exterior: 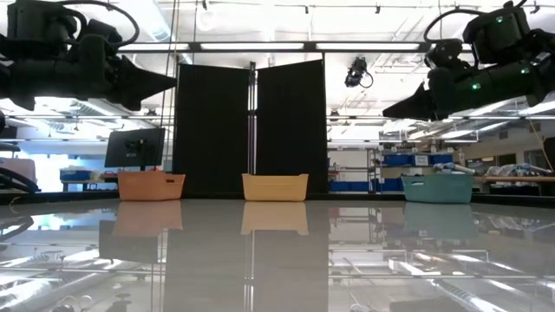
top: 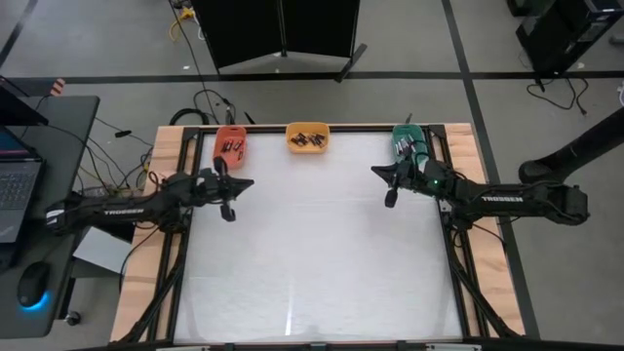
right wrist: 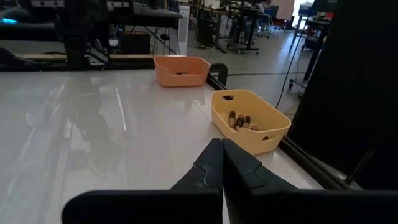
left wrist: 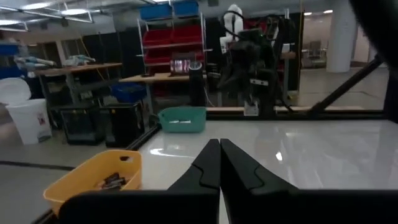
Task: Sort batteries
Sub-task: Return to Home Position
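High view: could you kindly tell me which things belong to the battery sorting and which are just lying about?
Job: small orange plastic bin, small yellow plastic bin, small teal-green plastic bin, tiny cylindrical batteries lying in bins, left claw and right claw, both shut.
Lying about: open dark laptop, black computer mouse glowing blue.

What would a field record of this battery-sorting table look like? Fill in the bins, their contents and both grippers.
Bins: orange bin, yellow bin, green bin, in a row along the table's far edge
Contents: batteries in the orange, yellow and green bins
Left gripper: shut, empty, raised near the orange bin
Right gripper: shut, empty, raised near the green bin
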Action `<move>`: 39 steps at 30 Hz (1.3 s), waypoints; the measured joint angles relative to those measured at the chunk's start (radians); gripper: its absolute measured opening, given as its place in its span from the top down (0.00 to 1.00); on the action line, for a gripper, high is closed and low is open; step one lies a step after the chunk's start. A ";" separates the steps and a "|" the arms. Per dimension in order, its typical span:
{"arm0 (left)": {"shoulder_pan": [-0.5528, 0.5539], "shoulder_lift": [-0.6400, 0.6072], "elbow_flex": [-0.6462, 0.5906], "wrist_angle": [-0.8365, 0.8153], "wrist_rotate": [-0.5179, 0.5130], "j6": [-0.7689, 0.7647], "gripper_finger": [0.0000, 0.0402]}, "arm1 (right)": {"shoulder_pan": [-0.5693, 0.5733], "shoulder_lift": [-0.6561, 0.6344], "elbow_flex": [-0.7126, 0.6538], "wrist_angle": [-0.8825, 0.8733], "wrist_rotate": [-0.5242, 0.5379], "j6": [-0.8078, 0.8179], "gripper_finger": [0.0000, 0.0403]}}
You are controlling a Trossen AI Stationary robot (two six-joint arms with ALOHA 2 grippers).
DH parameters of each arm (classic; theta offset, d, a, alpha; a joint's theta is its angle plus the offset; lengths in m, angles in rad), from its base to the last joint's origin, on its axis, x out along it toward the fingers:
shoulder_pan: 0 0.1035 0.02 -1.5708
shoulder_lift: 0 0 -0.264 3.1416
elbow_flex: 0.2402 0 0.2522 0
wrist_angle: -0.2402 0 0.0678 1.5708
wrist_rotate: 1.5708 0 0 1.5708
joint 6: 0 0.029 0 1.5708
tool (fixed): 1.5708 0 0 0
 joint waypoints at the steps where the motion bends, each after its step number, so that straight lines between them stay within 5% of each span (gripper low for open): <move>1: 0.000 -0.019 0.000 -0.016 -0.005 -0.001 0.98 | 0.000 -0.001 0.000 -0.002 0.000 0.000 0.98; 14: -0.001 -0.531 0.000 -0.568 -0.125 -0.040 0.98 | 0.000 -0.041 0.000 -0.053 -0.003 -0.028 0.98; 39: -0.018 -0.498 -0.001 -0.612 -0.079 -0.118 0.96 | 0.004 -0.168 0.000 -0.089 -0.070 -0.043 0.98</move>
